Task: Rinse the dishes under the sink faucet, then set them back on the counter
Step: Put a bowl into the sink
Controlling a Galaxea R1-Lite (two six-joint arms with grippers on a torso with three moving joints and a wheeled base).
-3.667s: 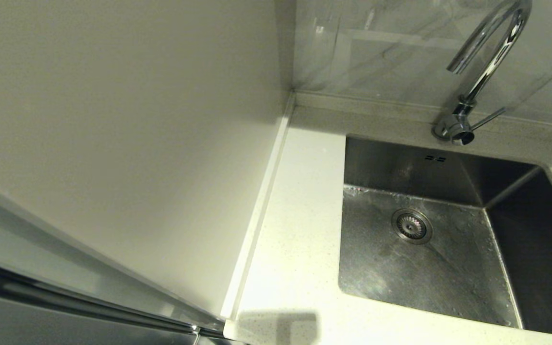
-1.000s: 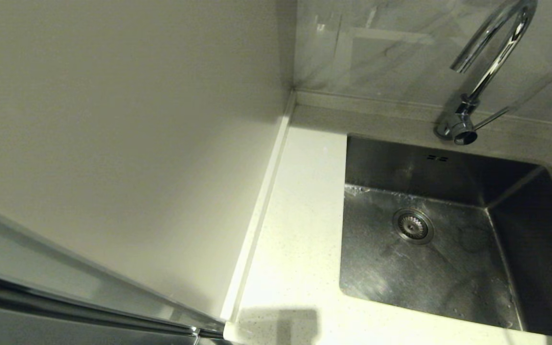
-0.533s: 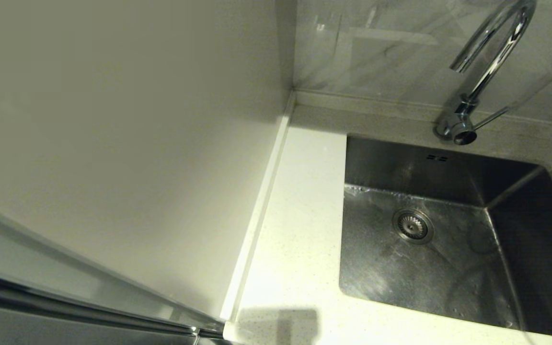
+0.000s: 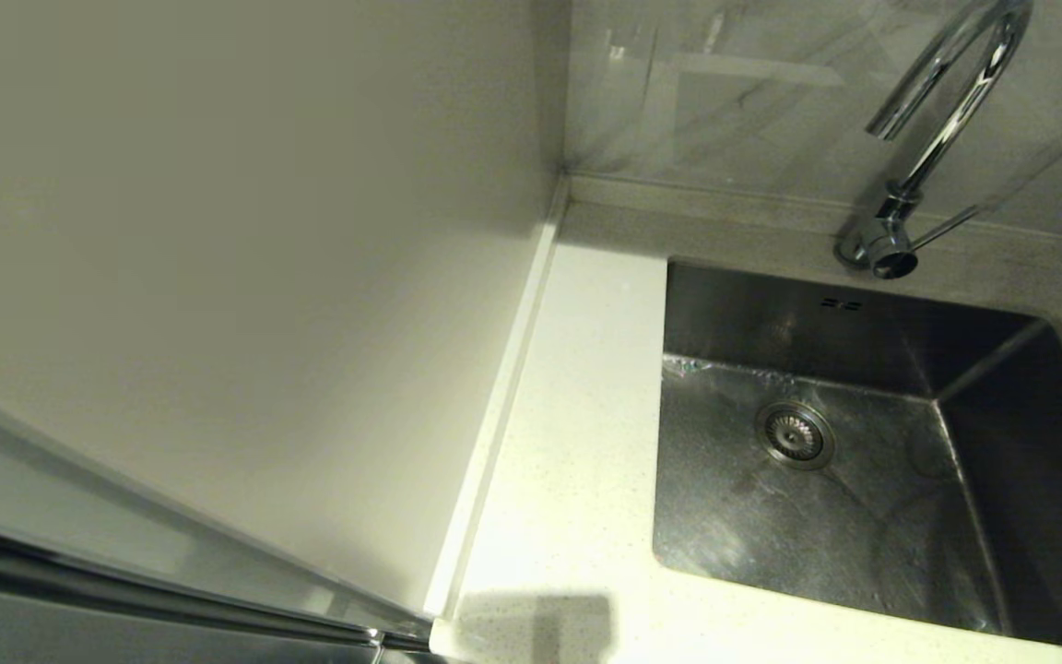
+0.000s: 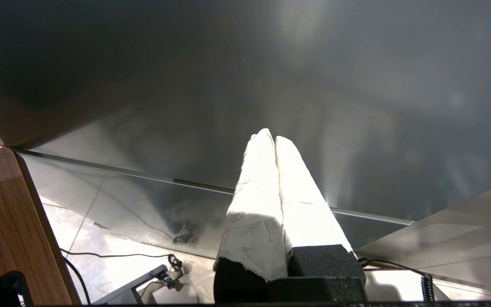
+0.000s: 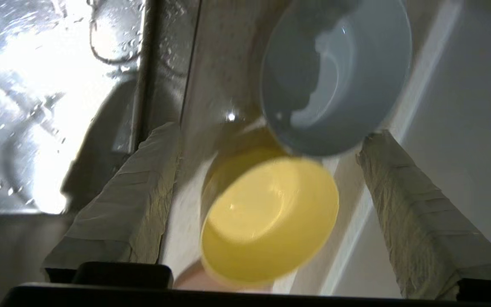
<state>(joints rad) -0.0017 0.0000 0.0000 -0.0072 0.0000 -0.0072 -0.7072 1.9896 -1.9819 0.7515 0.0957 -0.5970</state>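
In the right wrist view my right gripper is open above the bowls. The yellow-green bowl lies in the gap between the taped fingers, touching neither. The pale blue-grey bowl stands just beyond it, and a sliver of the pale pink bowl shows under the yellow-green bowl's near edge. They rest on the counter beside the sink. The head view shows the chrome faucet, the sink with its drain strainer and the counter, but no bowl or gripper.
My left gripper is parked low and shut, facing a grey cabinet front with floor and cables below. A tall pale side panel walls the counter's left. A white wall rises beside the bowls.
In the head view a shadow has spread over the right part of the sink and the counter strip at its right edge. Faucet, sink and counter stay put.
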